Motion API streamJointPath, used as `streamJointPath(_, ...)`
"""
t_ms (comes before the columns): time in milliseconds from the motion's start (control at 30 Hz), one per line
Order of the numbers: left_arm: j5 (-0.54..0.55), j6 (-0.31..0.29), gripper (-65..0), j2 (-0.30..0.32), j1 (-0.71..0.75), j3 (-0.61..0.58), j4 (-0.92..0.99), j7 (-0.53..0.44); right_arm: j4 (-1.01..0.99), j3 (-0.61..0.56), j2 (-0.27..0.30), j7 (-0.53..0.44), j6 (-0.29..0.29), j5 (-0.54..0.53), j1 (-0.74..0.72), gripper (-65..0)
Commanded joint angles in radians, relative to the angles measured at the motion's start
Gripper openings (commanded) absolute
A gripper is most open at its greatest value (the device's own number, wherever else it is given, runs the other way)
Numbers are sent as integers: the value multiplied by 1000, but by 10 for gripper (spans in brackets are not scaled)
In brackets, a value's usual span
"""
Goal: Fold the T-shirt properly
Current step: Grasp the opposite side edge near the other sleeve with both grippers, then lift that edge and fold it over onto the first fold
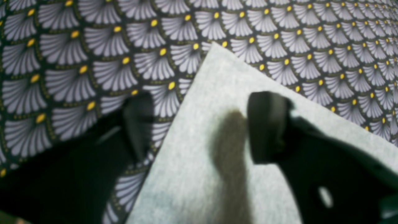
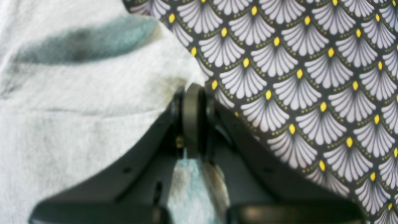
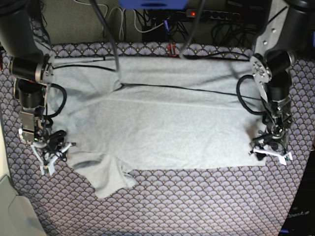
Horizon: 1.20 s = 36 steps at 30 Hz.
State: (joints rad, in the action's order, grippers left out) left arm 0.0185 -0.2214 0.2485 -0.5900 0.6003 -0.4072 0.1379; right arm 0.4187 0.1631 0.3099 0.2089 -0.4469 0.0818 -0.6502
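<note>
The light grey T-shirt [image 3: 157, 128] lies spread flat across the table, plain side up, with one sleeve [image 3: 110, 179] sticking out at the front left. My left gripper [image 3: 269, 153] is at the shirt's front right corner. In the left wrist view it [image 1: 202, 127] stands open astride that corner [image 1: 192, 174]: one finger [image 1: 138, 124] is over the tablecloth, the other [image 1: 267, 124] over the cloth of the shirt. My right gripper [image 3: 47, 155] is at the shirt's front left edge. Its jaws [image 2: 192, 93] are shut on a pinch of the shirt [image 2: 77, 102].
A fan-scale patterned tablecloth [image 3: 197, 206] covers the table. Black cables [image 3: 187, 89] trail over the back part of the shirt. A power strip and more cables [image 3: 197, 17] lie behind the table. A pale grey object [image 3: 12, 206] sits at the front left corner.
</note>
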Motion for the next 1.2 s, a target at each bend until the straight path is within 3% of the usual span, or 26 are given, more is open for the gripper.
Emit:
streamJointPath(0, 4, -8, -308, 2, -21, -1, -5, 21, 7, 0, 4, 19, -10, 6, -20, -650)
streamJointPath(267, 4, -3, -650, 2, -21, -1, -14, 19, 7, 0, 5, 19, -10, 6, -24, -650)
streamJointPath(433, 4, -3, -646, 2, -32, -1, -19, 21, 18, 0, 5, 19, -10, 6, -29, -650)
streamJointPath(533, 4, -8, -646, 4, -37, -1, -43, 38, 136, 3, 2, 31, -10, 3, 8, -650)
streamJointPath(767, 5, -9, -646, -11, 34, 2, -355, 245, 460, 11, -1, 152, -11, 0, 162, -650)
streamJointPath(900, 5, -9, -646, -21, 106, 2, -496, 317, 619, 10, 5, 212, -11, -73, 252, -650)
streamJointPath(1167, 160, -9, -646, -15, 241, 0, -646, 404, 938, 39, 22, 323, -11, -169, 444, -650)
